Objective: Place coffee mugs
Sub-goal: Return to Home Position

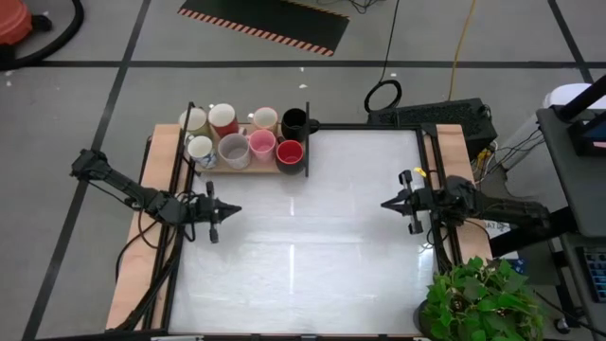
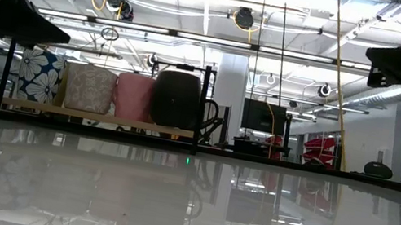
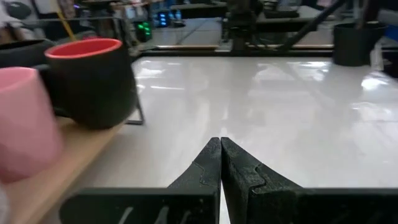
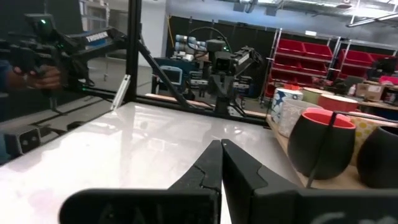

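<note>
Both grippers are empty, fingers pressed together. The left gripper (image 1: 230, 210) hangs over the left-centre of the table (image 1: 312, 246) and the right gripper (image 1: 387, 204) over the right-centre, their tips pointing at each other across the white tabletop. Farther up, in the upper left of the high view, eight mugs (image 1: 234, 150) stand upright in two rows of four on a wooden shelf (image 3: 68, 165), touching or nearly so. The front row lies nearest the left gripper; at its right end is a black mug (image 1: 290, 154) with a red inside, with a pink mug (image 1: 261, 144) just beside it. The right gripper is well apart from all of them. The mugs look like glazed ceramic: stiff, fairly light, smooth enough to slip, and likely to chip if knocked together. Packed this close, a pinch over the rim, one finger inside and one outside, seems the safest hold.
</note>
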Robot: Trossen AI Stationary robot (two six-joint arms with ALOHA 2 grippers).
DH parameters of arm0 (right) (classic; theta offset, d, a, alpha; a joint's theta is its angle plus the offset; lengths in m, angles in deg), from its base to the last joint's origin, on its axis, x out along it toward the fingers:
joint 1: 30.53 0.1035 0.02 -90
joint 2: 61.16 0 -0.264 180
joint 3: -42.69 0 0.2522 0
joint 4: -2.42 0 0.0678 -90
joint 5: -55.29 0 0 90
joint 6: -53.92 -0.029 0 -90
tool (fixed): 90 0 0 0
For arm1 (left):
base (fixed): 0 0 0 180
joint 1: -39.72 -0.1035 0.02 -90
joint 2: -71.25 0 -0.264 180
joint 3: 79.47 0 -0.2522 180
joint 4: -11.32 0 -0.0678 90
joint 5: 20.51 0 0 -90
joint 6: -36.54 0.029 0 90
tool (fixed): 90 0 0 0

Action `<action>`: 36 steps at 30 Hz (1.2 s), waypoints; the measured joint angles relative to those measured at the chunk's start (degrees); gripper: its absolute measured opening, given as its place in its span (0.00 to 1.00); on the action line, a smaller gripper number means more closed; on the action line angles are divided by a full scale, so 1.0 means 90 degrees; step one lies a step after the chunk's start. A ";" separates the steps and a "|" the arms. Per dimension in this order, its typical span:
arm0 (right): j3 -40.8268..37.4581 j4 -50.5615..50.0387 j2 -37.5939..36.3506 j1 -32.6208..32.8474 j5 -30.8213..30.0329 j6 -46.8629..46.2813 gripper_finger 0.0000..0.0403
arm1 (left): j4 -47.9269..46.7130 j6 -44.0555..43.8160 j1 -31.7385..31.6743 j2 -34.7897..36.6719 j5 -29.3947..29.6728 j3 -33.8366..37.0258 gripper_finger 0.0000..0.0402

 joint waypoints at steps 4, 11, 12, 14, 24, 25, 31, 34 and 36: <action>0.0002 -0.0025 0.0065 -0.0120 -0.0178 0.0145 0.00 | 0.0002 -0.0106 0.0000 0.0000 -0.0283 0.0000 0.01; 0.0002 -0.0093 0.0078 -0.0131 -0.0477 -0.0367 0.00 | 0.0010 -0.0138 0.0000 0.0000 -0.0293 0.0000 0.01; 0.0002 -0.0121 0.0084 -0.0088 -0.0631 -0.0479 0.00 | 0.0007 -0.0129 0.0000 0.0002 -0.0293 0.0000 0.01; 0.0002 -0.0185 0.0135 0.0047 -0.1018 -0.0552 0.00 | 0.0008 -0.0135 0.0000 0.0000 -0.0293 0.0000 0.01; 0.0002 -0.0232 0.0277 0.0756 -0.1489 -0.0067 0.00 | 0.0076 -0.0146 0.0000 0.0002 -0.0293 0.0000 0.01; 0.0002 -0.0220 0.0270 0.0770 -0.1489 0.0035 0.00 | 0.0104 -0.0125 0.0002 0.0002 -0.0291 0.0000 0.01; 0.0002 -0.0215 0.0123 0.0756 -0.1498 0.0225 0.00 | 0.0159 0.0049 0.0001 0.0002 -0.0022 0.0000 0.01; 0.0002 -0.0216 0.0071 0.0755 -0.1501 0.0201 0.00 | 0.0155 0.0029 0.0005 0.0002 -0.0009 0.0000 0.01; 0.0002 -0.0216 -0.0018 0.0755 -0.1501 0.0203 0.00 | 0.0142 0.0019 0.0005 0.0002 -0.0009 0.0000 0.01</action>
